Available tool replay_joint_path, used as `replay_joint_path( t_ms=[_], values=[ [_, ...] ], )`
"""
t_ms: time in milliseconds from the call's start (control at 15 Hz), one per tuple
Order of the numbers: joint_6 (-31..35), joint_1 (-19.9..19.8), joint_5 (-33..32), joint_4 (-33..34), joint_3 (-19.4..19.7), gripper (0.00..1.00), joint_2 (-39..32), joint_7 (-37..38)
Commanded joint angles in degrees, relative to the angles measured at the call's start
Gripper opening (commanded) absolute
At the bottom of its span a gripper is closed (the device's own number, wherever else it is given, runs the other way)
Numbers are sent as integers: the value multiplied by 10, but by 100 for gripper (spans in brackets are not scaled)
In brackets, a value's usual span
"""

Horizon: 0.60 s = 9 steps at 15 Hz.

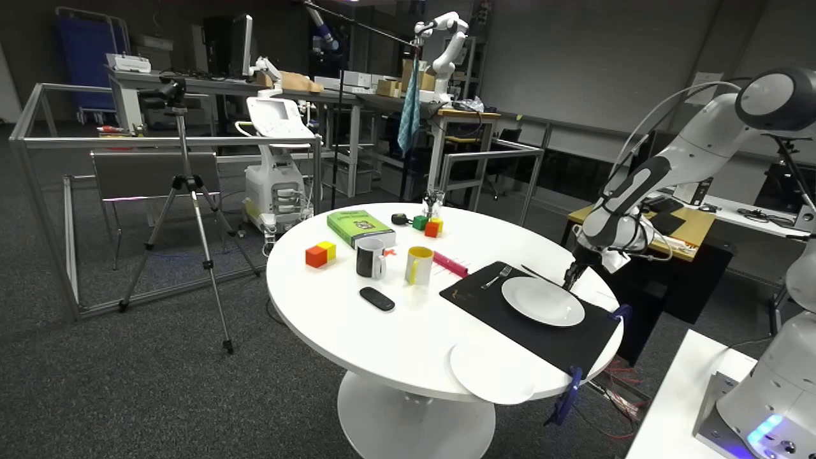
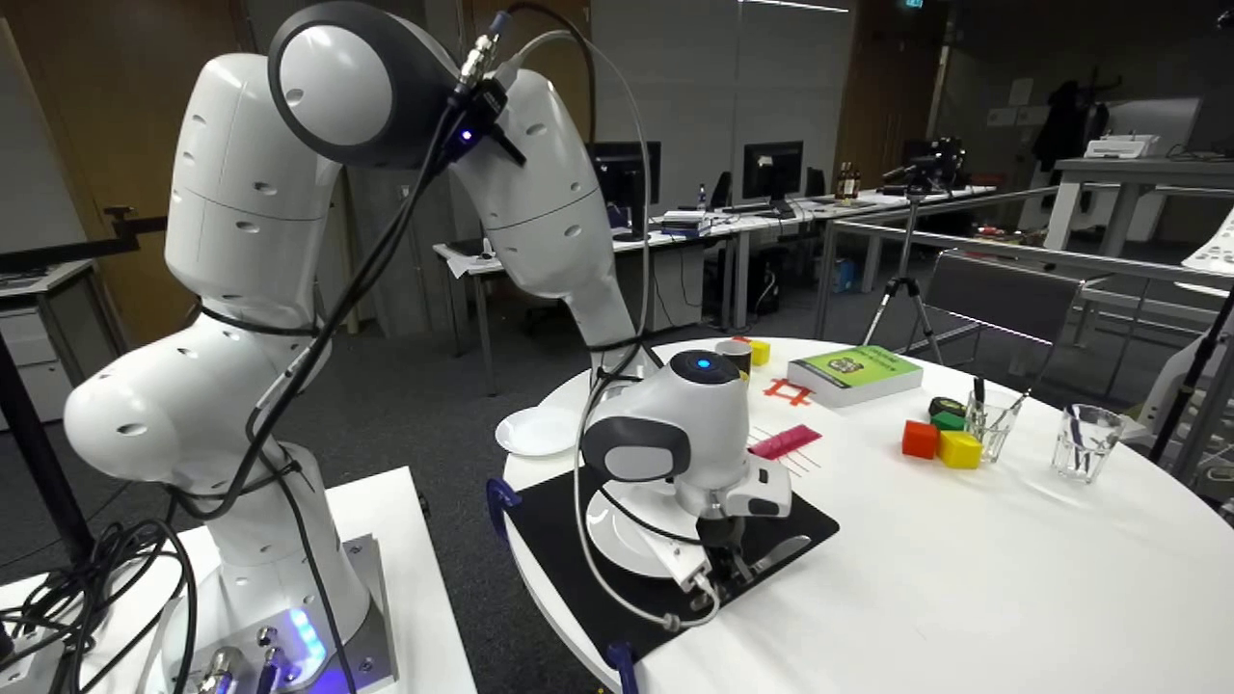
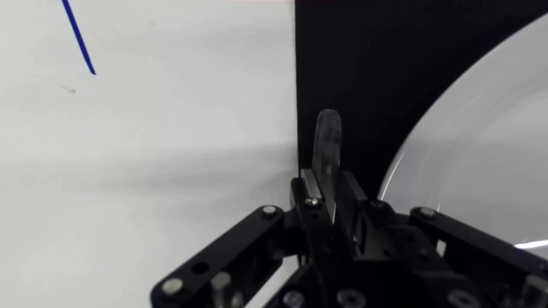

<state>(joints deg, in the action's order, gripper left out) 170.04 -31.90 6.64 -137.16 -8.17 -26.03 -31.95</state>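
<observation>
My gripper [image 3: 329, 175] points down at the edge of a black placemat [image 3: 364, 64]. A metal table knife [image 3: 328, 137] stands between its two fingers, close on both sides. The rounded blade extends forward from the fingers; the rest is hidden by the gripper. The knife also shows in both exterior views [image 1: 535, 273] [image 2: 781, 551]. I cannot tell whether the knife touches the mat. A white plate [image 3: 492, 149] lies on the mat right beside the gripper, and shows in both exterior views [image 1: 542, 301] [image 2: 627, 540]. A fork [image 1: 497, 277] lies on the mat beyond the plate.
On the round white table [image 1: 331, 331] are a second plate [image 1: 491, 376], a black mug [image 1: 366, 260], a yellow-handled mug [image 1: 415, 266], a green book [image 1: 360, 226], a dark remote [image 1: 377, 299] and coloured cubes [image 2: 919, 439]. A glass [image 2: 1082, 448] stands farther off. Blue clamps [image 1: 564, 398] grip the edge.
</observation>
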Motion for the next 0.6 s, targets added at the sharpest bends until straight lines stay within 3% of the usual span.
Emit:
replay_joint_path(
  t_ms=[0,400,467,533],
  values=[
    [-21,23,-23,22,19,4,-10,21],
    [-31,40,-27,34,28,4,-17,23],
    [-32,44,-29,36,32,12,-19,25],
    [-36,47,-30,38,36,42,-20,27]
  ],
)
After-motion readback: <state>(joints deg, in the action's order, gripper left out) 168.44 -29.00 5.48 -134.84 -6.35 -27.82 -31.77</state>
